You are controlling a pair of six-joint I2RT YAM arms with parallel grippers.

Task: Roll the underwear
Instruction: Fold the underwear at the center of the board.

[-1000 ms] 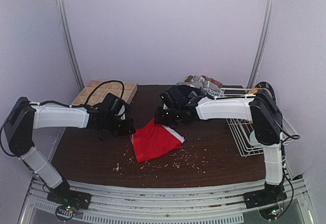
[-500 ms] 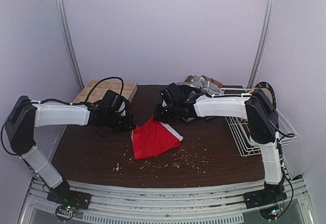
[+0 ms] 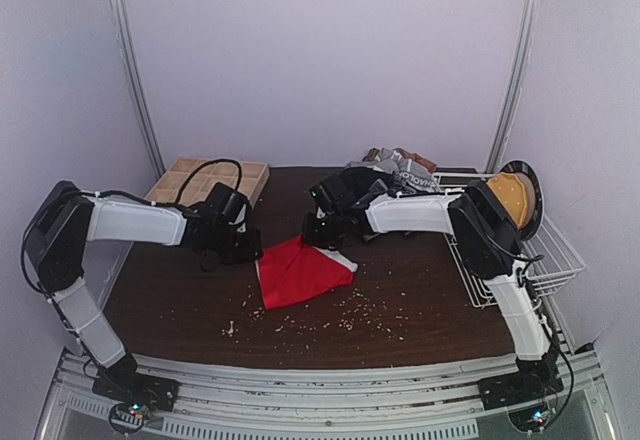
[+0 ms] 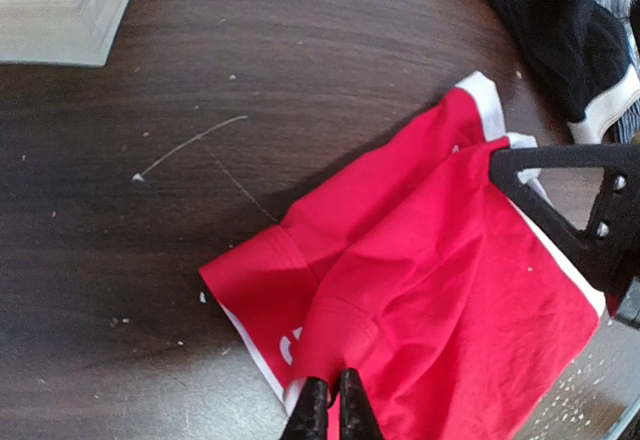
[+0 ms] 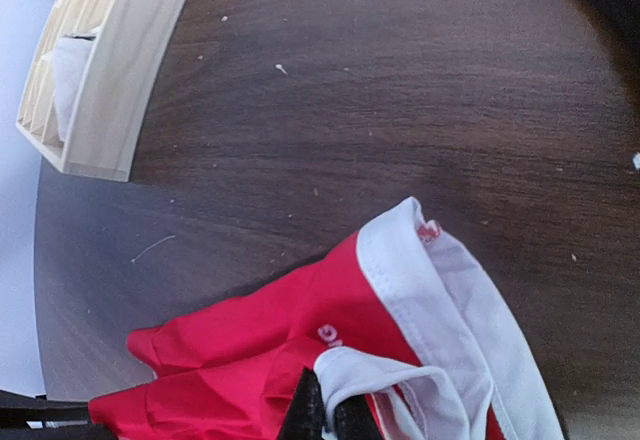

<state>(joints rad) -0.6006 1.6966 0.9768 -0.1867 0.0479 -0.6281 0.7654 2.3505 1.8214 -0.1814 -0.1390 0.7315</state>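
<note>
- Top external: the left arm point(image 3: 135, 222) is reaching low and nearly level over the worktop point(image 3: 430, 305) from the left, with its wrist ending at the left edge of the red underwear point(image 3: 300, 272). The right arm point(image 3: 415, 212) is stretching in from the right in the same flat pose, and its wrist is meeting the garment's far corner. The red underwear is lying rumpled mid-worktop between the two wrists (pale crumbs point(image 3: 350, 315) are lying just in front of it). More underwear point(image 3: 400, 168) is sitting heaped at the far edge, and a wooden tray point(image 3: 195, 175) is sitting at the far left.
- Left wrist: the left jaws are pressing tight together on a fold at the red cloth's hem. One black finger of the right jaws is touching the waistband corner.
- Right wrist: the right jaws are pinching closed on the pale waistband point(image 5: 420, 290), which is bunching over their tips.
</note>
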